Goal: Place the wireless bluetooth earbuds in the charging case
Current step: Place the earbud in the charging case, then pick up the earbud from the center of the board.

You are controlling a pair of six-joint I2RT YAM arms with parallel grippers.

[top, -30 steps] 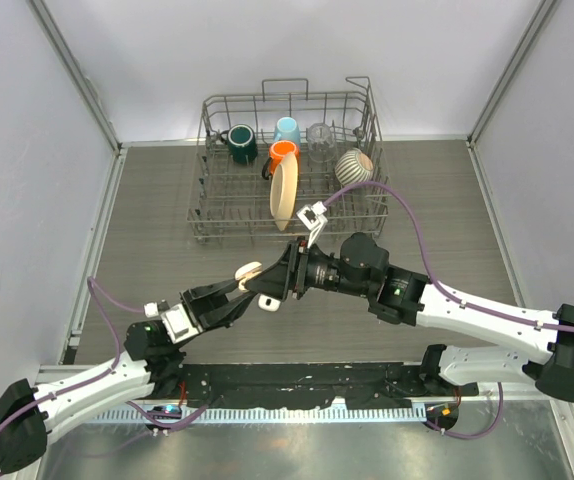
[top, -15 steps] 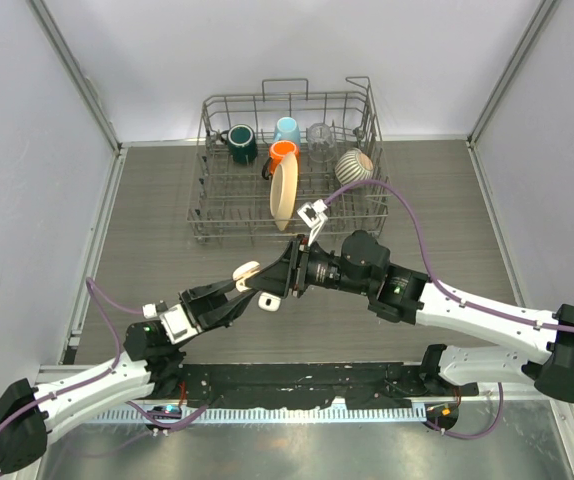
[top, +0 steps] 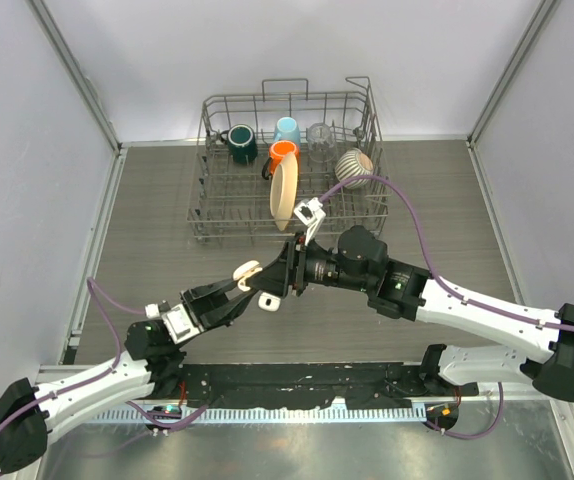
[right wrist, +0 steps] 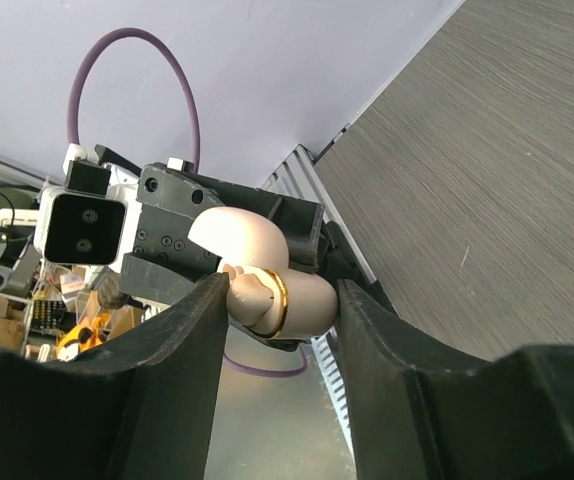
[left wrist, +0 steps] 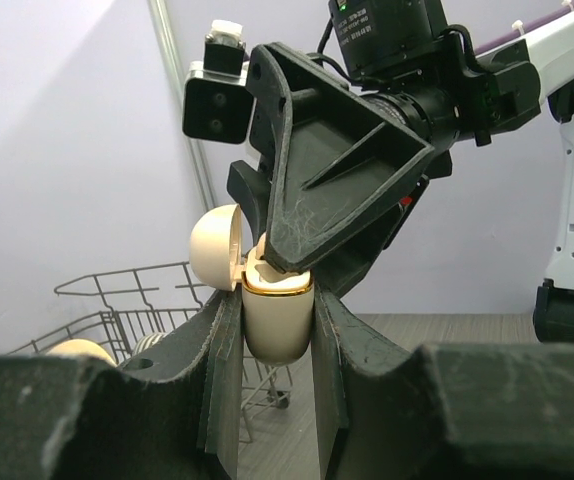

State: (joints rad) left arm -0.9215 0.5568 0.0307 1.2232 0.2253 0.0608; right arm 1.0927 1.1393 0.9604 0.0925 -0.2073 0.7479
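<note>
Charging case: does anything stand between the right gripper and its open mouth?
Nothing visible does. The left gripper holds the charging case with its lid swung aside. The right gripper is right at the open mouth, with what looks like an earbud at the rim.

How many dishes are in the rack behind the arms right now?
6, all in the dish rack: dark green mug back left, blue cup, clear glass, orange mug, striped bowl right, beige plate upright in front. The right arm hides no others.
</note>
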